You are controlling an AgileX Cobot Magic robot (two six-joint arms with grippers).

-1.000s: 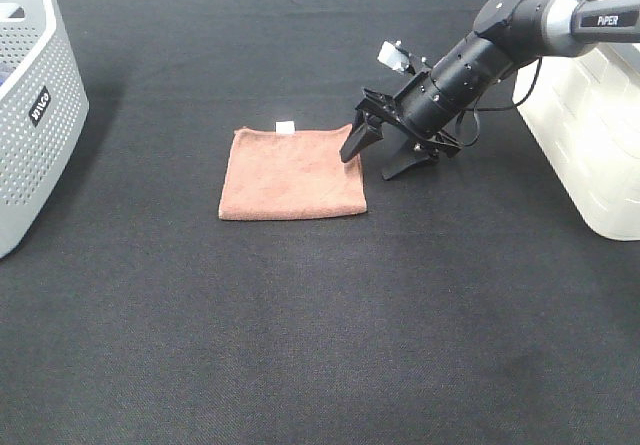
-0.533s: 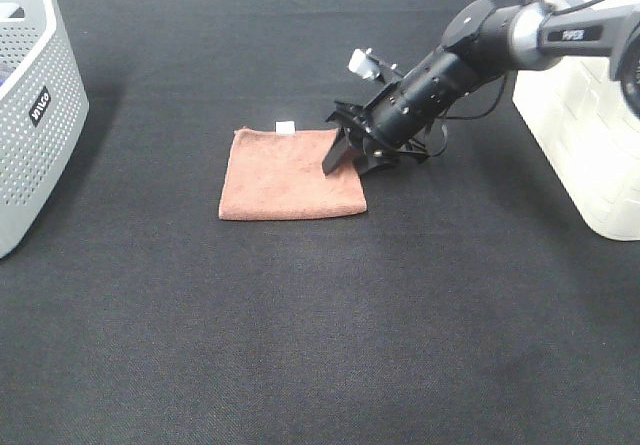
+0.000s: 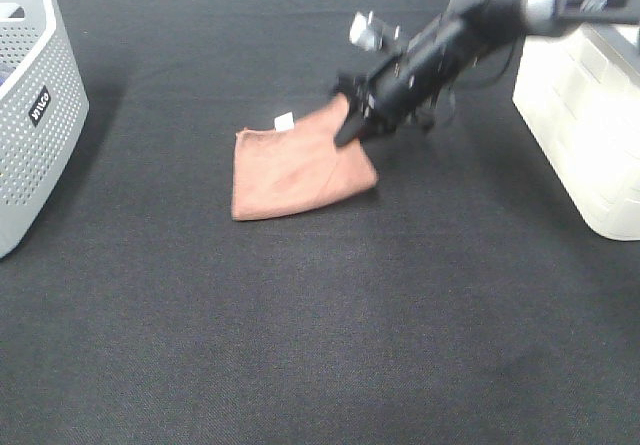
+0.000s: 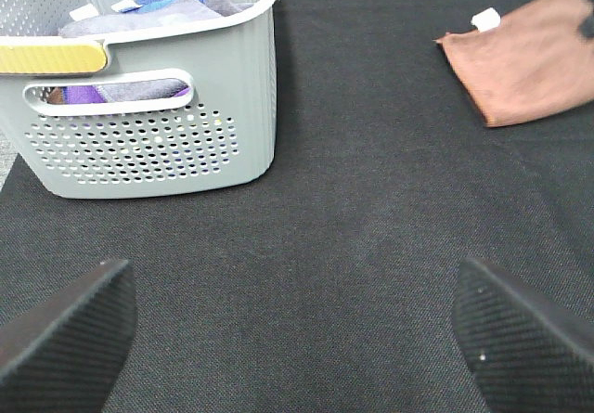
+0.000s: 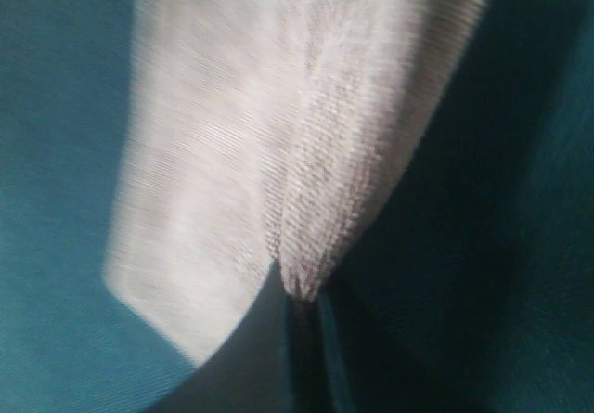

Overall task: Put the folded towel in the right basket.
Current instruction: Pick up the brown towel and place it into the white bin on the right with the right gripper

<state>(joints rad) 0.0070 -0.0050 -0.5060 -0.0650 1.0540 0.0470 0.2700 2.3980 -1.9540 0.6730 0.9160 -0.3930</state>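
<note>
The folded towel (image 3: 295, 167) is a rust-brown cloth with a small white tag, on the black table mat. My right gripper (image 3: 350, 127) is shut on the towel's right edge and lifts that side, so the cloth slopes down to the left. In the right wrist view the towel (image 5: 278, 153) hangs pinched between the closed fingers. The towel also shows in the left wrist view (image 4: 529, 56). The right basket (image 3: 590, 115) is white and stands at the right edge. My left gripper (image 4: 288, 339) is open over bare mat, far from the towel.
A grey perforated basket (image 3: 35, 115) with a black label stands at the left edge; the left wrist view shows its wall (image 4: 148, 144) and clothes inside. Black mat covers the table.
My right gripper moved left onto the towel's right edge, shut on it and rose up and back. The towel's right side lifted off the mat and the cloth shifted slightly.
</note>
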